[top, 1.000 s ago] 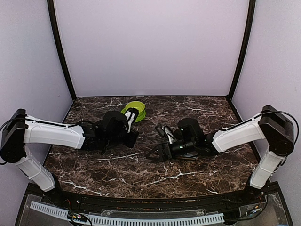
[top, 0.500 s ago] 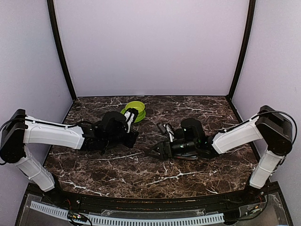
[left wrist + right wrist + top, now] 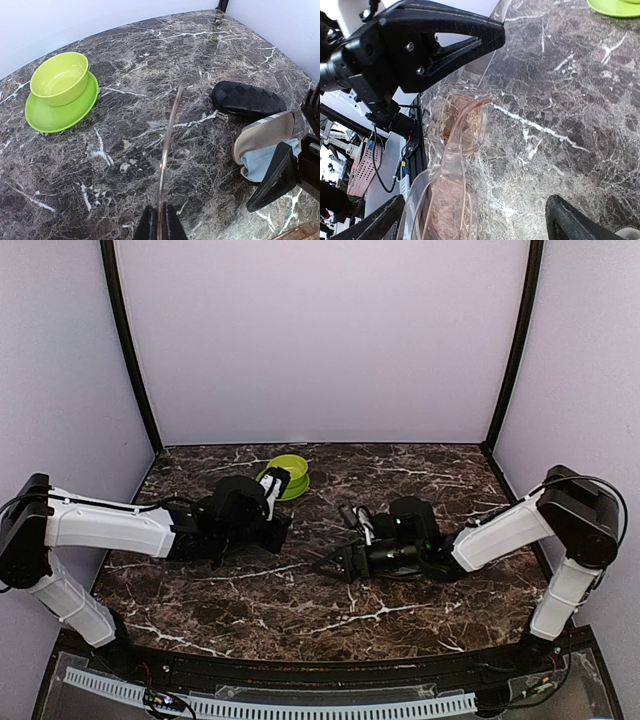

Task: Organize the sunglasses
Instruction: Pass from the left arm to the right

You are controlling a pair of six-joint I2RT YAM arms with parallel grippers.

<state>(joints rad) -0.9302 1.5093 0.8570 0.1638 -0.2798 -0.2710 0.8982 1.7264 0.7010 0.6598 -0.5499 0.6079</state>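
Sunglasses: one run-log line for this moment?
left end effector: shut on temple of translucent reddish-brown sunglasses | right end effector: open around their lenses | open beige case: lying on dark marble table

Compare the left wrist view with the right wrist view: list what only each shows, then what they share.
Only the left wrist view: the black bumpy case and the open beige case, pale blue inside. Only the right wrist view: the reddish-brown lenses of the sunglasses. Both: the marble table, the green plate, and the left claw shut on the sunglasses, seen merely edge-on from the left wrist.
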